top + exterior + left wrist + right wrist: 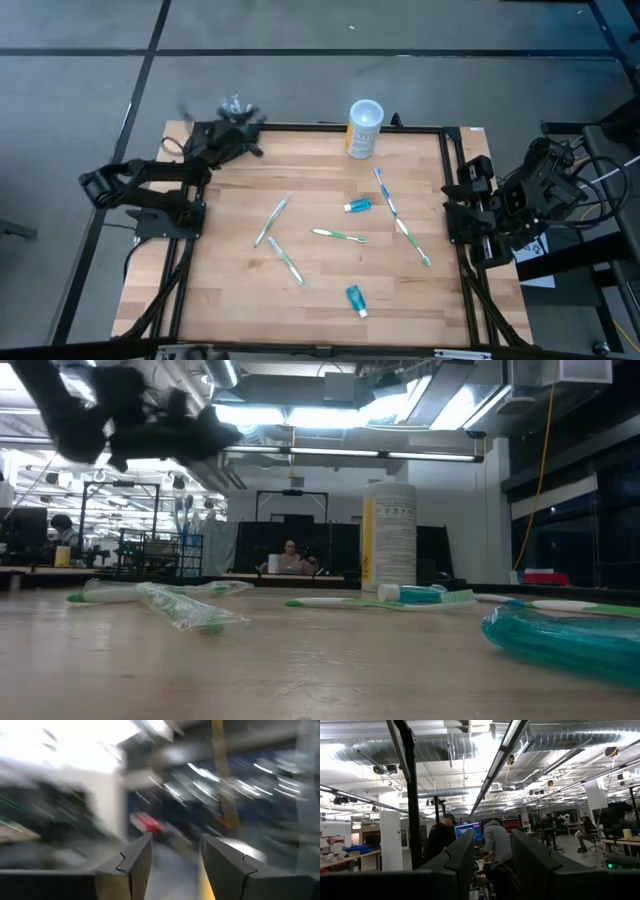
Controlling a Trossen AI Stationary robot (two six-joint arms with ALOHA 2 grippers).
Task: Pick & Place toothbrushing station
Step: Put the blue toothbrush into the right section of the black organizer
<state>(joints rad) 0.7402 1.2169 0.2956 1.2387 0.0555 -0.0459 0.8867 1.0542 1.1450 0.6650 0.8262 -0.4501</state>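
Across the wooden table (230,300), toothbrushes (339,236), teal tubes (355,300) and a cup (364,129) are lying scattered while left gripper (240,110) and right gripper (492,865) are sitting open, holding nothing.

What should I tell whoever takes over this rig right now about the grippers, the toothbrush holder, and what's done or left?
Left gripper: open, empty, raised by the far left corner of the wooden table.
Right gripper: open, empty, parked at the table's right edge.
Toothbrush holder: at the table's far left, with brushes standing in it.
White-and-yellow cup stands at the far edge; toothbrushes and teal tubes lie loose mid-table.
Done: cannot tell. Left: check the holder's placement.
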